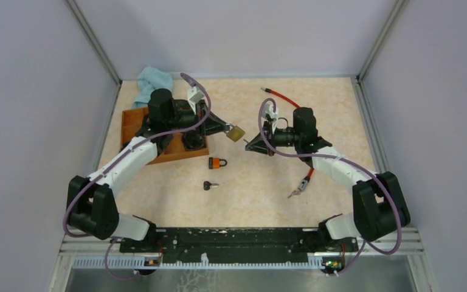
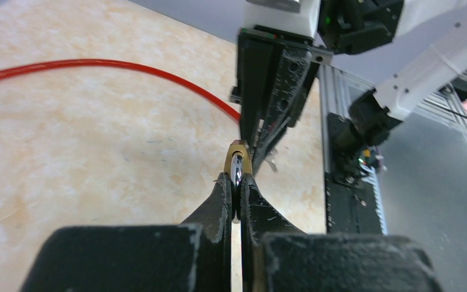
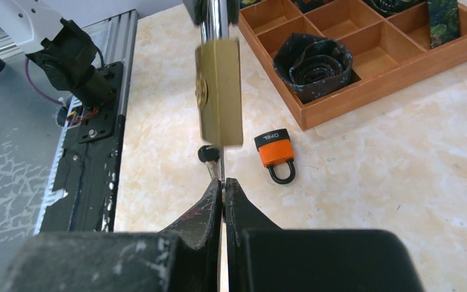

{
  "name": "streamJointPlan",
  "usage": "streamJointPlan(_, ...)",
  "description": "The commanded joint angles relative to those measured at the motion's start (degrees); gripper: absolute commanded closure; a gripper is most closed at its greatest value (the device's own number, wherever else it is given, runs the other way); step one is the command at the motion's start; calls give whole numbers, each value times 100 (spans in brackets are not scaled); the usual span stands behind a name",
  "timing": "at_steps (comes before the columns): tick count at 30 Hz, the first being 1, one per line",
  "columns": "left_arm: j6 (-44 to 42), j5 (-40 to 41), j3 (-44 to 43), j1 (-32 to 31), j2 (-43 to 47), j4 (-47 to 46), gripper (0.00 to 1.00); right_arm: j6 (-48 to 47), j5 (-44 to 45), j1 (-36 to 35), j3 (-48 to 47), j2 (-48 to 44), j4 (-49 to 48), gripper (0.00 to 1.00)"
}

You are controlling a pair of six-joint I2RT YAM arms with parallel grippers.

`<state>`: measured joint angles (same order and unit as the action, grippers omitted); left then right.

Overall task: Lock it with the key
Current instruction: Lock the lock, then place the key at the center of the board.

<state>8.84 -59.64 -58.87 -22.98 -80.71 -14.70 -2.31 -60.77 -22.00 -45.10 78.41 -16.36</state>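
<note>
My left gripper [image 2: 237, 184] is shut on the steel shackle of a brass padlock [image 2: 238, 159] and holds it above the table [image 1: 236, 132]. In the right wrist view the padlock [image 3: 219, 91] hangs edge-on, straight in front of my right gripper [image 3: 223, 181]. That gripper is shut on a thin metal key [image 3: 222, 165], seen edge-on, whose blade points toward the padlock with a gap between. The two grippers face each other at mid-table, left gripper [image 1: 226, 129] and right gripper [image 1: 247, 144]. The key is not in the lock.
An orange padlock [image 1: 218, 162] and a black-headed key [image 1: 210, 185] lie on the table below the grippers. A wooden compartment tray [image 1: 131, 121] with rolled ties stands at the left, a blue cloth [image 1: 153, 82] behind it. A red cable [image 1: 283, 97] runs behind the right arm.
</note>
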Motion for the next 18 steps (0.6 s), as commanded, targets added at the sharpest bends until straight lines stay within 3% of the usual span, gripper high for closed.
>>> streamJointPlan(1,404,-82,-27,366,286,-705,100,-291,18,134,-128,40,76,100)
streamJointPlan(9,645,239,-31,767,380,-912,100,-335,390,80,-349,67,429,100)
streamJointPlan(15,983,492,-118,1106,306,-948,100,-1880,925,-213,-1145,256,2631,100)
streamJointPlan(18,958,580,-61,1192,344,-985,100,-2461,1229,-451,-1038,271,3212,100)
